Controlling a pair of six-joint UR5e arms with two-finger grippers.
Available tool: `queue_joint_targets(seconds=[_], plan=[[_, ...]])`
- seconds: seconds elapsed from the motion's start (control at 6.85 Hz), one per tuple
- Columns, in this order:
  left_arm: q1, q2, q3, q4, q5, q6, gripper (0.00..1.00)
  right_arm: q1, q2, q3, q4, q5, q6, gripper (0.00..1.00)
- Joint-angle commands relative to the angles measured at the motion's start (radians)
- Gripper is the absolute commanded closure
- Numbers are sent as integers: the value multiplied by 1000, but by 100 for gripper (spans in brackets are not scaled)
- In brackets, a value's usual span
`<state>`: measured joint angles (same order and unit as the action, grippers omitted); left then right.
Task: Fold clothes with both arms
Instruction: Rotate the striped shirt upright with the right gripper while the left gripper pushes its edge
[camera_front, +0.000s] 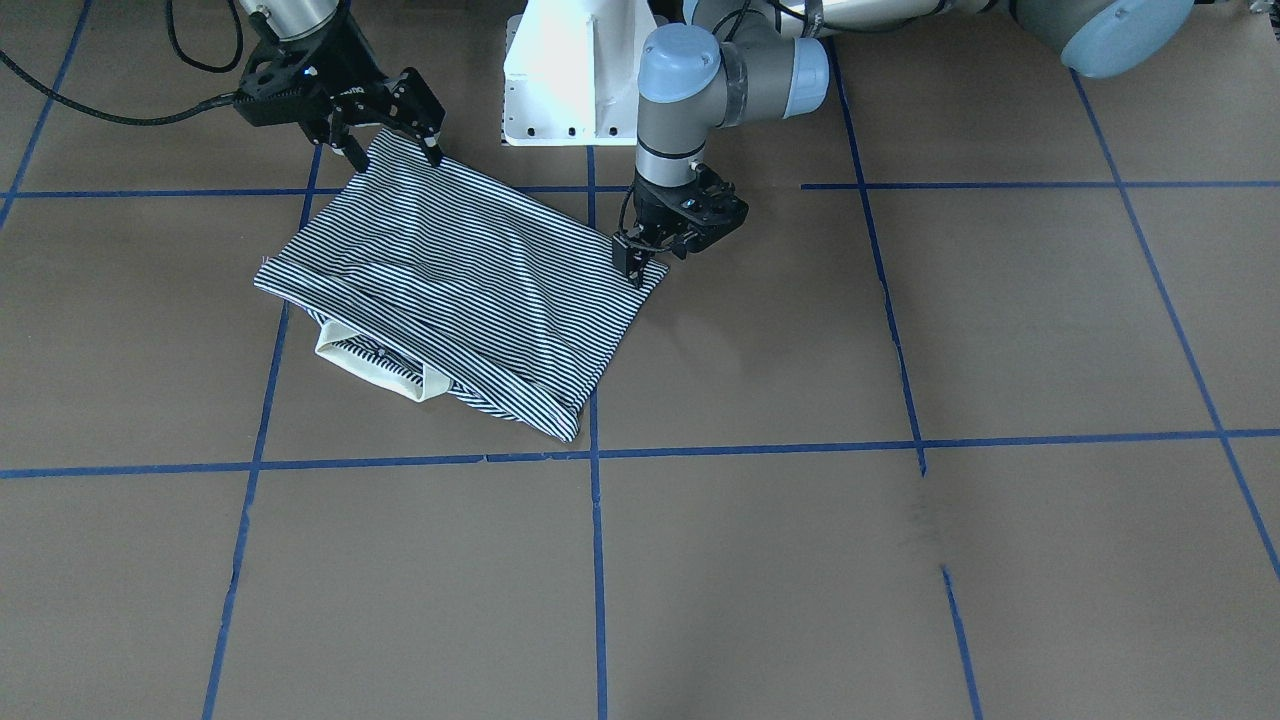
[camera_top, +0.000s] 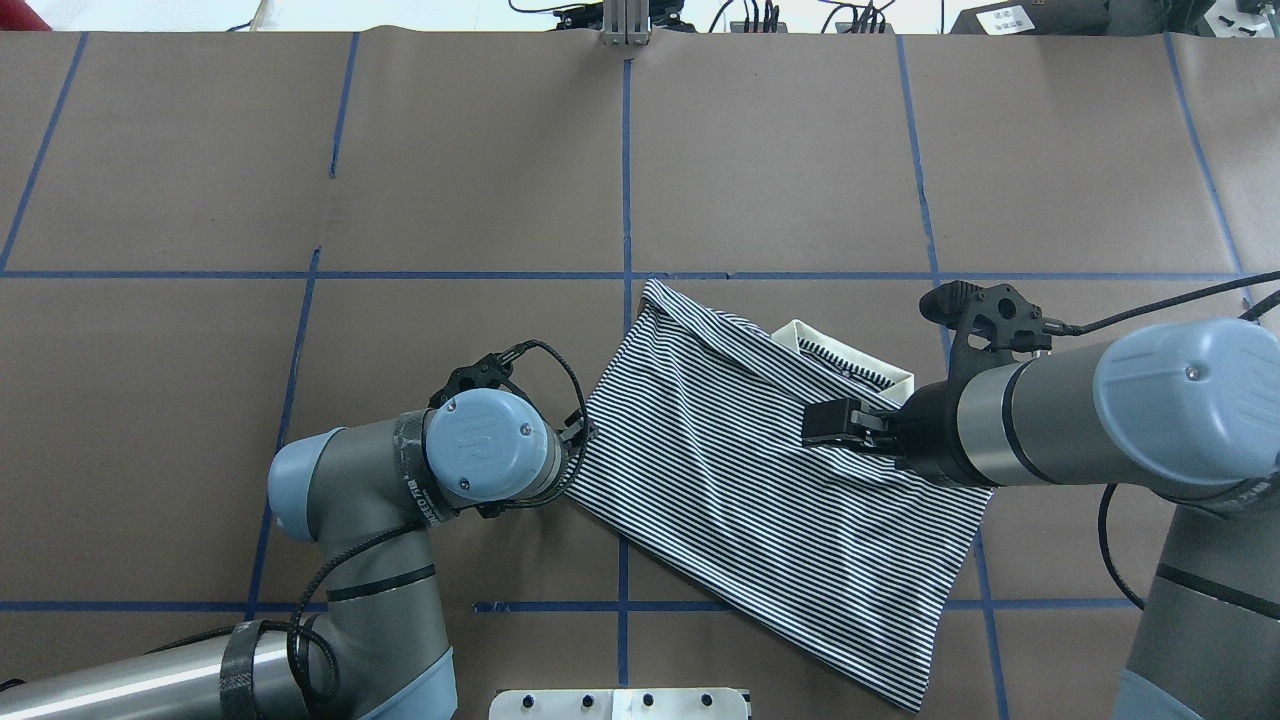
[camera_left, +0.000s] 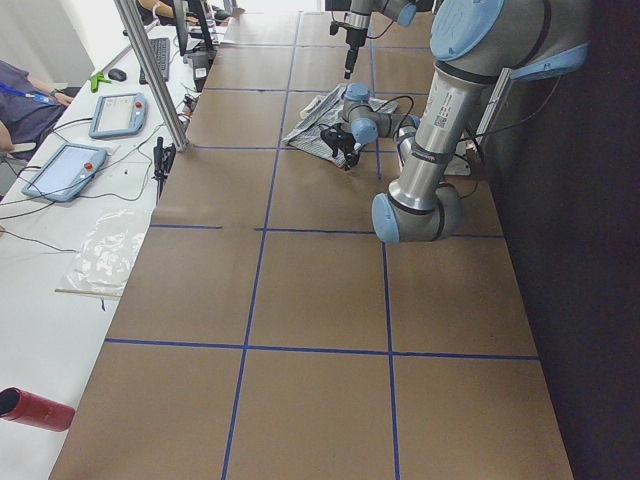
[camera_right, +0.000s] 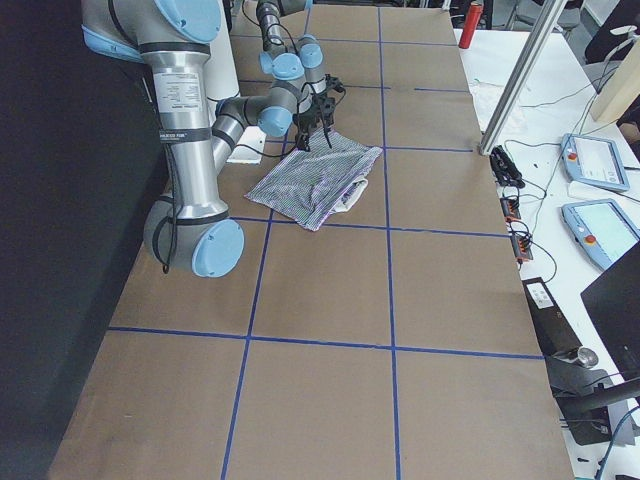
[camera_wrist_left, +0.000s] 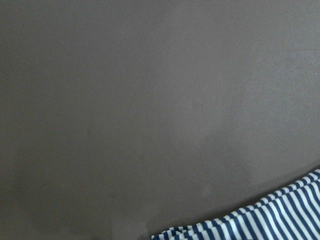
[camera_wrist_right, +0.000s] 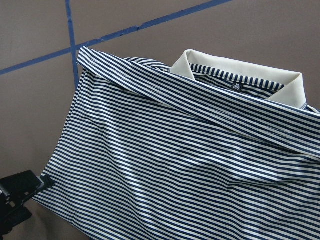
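The striped polo shirt (camera_front: 450, 290) (camera_top: 740, 480) lies folded and flat on the brown table, its cream collar (camera_front: 370, 370) (camera_wrist_right: 240, 67) poking out on the side away from the robot. My right gripper (camera_front: 395, 160) (camera_top: 812, 425) hovers open high over the shirt's middle, holding nothing. My left gripper (camera_front: 637, 270) is low at one of the shirt's robot-side corners, its tip touching the cloth edge. Its jaw gap does not show, and the overhead view hides it under the wrist. The left wrist view shows only a striped edge (camera_wrist_left: 270, 220) of the shirt.
The white pedestal base (camera_front: 570, 80) stands just behind the shirt. Blue tape lines (camera_front: 596, 560) grid the brown table. A side bench holds tablets (camera_left: 60, 170) and cables, and a red cylinder (camera_left: 35, 408) lies at its near end. A person's sleeve (camera_left: 25, 100) shows there.
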<state>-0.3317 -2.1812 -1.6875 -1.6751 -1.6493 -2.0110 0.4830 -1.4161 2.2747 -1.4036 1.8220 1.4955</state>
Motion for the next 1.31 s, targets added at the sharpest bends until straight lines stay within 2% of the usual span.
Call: queue_joint_targets(seconds=[0.0,0.15,0.58,1.02,1.17], plan=[[2,-6,0,-2,0,0,71,9,0,3,0,3,3,0],[0,-6,0,-2,2,0,100,14,18,2,0,3,3,0],[-3,-6,-15,0,0,9,100,19,23,0,-2,0,5,0],[-148,-2,6,2,2,110,100,22,25,0,-2,2,5,0],[-194,-8,56,-11,20,156,100,22,25,0,-2,2,5,0]])
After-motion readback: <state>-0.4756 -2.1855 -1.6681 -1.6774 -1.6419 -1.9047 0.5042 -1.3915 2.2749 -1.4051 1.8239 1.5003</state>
